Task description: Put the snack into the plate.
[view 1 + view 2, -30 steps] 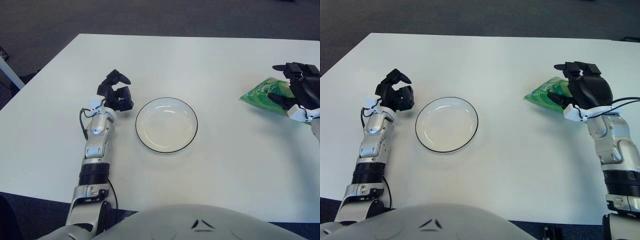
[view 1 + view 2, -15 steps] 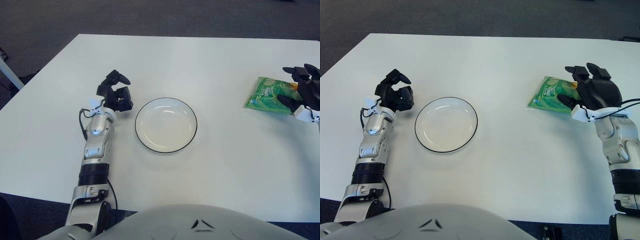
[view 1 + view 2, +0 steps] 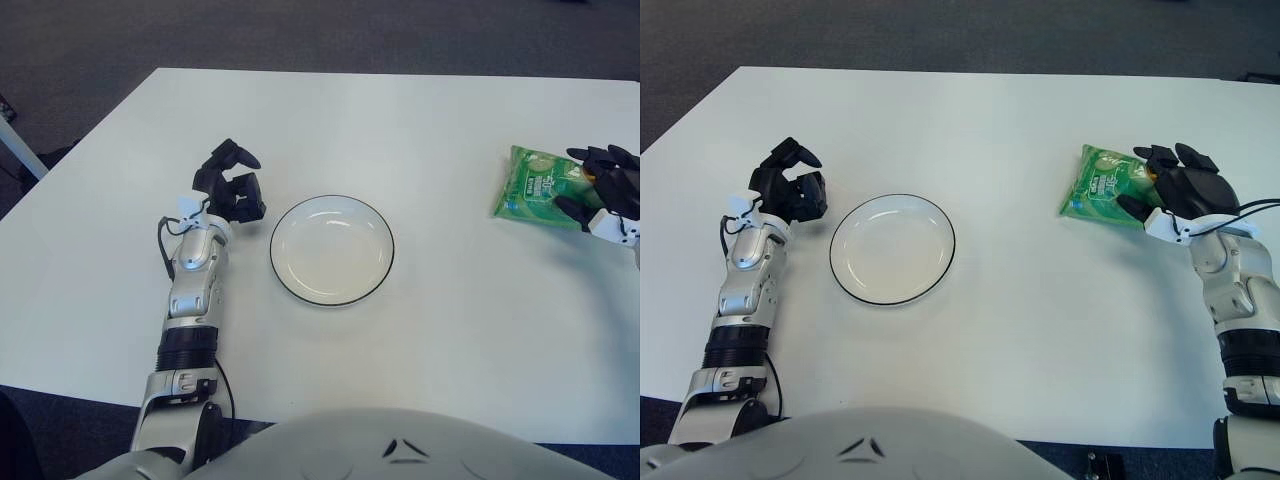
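The snack is a green bag lying flat on the white table at the right. My right hand sits at the bag's right edge with fingers spread, the fingers over its upper corner and the thumb at its lower corner, touching it without a firm hold. The white plate with a dark rim stands empty left of the table's centre, well apart from the bag. My left hand is parked just left of the plate, fingers curled and empty.
The white table carries only the plate and the bag. Its far edge and left corner border dark carpet. My right hand is near the table's right edge.
My right hand has moved right and lowered, uncovering most of the bag. The bag has shifted slightly right and turned more upright. The left arm has not moved.
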Controlling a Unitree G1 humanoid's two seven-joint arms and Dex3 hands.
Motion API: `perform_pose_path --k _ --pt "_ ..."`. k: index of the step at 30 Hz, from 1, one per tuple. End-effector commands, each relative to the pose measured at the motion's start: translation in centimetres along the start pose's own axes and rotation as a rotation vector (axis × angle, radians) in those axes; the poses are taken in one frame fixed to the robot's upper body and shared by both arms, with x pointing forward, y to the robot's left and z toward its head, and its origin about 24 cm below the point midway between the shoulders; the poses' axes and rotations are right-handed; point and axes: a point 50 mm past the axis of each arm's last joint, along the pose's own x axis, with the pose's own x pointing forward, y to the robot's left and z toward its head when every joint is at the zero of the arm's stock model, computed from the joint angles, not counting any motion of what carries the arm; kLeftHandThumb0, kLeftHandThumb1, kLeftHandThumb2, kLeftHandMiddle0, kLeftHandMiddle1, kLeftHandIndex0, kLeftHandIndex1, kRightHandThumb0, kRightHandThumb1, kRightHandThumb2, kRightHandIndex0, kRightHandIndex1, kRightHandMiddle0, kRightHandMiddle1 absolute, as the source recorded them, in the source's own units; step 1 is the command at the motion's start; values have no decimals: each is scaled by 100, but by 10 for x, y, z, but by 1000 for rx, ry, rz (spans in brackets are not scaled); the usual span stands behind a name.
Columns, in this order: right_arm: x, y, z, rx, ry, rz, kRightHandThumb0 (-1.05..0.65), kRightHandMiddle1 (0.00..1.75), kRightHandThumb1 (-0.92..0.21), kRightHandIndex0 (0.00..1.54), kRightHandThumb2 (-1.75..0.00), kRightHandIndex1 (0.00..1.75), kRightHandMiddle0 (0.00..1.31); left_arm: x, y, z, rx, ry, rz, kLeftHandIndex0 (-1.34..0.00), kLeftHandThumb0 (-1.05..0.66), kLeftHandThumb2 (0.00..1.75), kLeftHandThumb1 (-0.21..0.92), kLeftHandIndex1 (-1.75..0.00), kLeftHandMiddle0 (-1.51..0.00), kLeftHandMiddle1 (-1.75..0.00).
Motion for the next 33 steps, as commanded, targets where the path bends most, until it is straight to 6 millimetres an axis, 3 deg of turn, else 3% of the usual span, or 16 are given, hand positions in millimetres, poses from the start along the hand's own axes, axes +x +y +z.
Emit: perform_pose_path --k 1,7,16,29,30,33 --pt "2 18 -6 52 30 53 -105 40 -92 0 -98 0 0 -8 2 -10 0 41 31 -68 -51 142 24 -175 -130 -175" --pt "4 30 -14 91 60 122 -105 35 -92 0 -98 0 0 -9 2 -9 -12 33 50 -68 -51 142 23 -175 -131 -175" --pt "4 63 -22 152 92 231 -105 31 -92 0 -97 0 0 -10 3 -8 -28 27 76 -69 -52 143 22 -175 -132 -175" --pt "3 96 -21 190 178 342 -105 46 -92 5 -97 3 0 -13 4 -8 -34 17 91 -69 -52 144 22 -175 -132 -175" --pt "3 96 -21 191 180 343 -104 49 -92 7 -96 5 0 -13 5 -8 -35 17 93 -69 -52 144 22 -175 -132 -175" --pt "4 95 -22 186 181 332 -103 60 -92 3 -93 32 0 -13 5 -8 -37 16 95 -70 -52 144 22 -175 -132 -175"
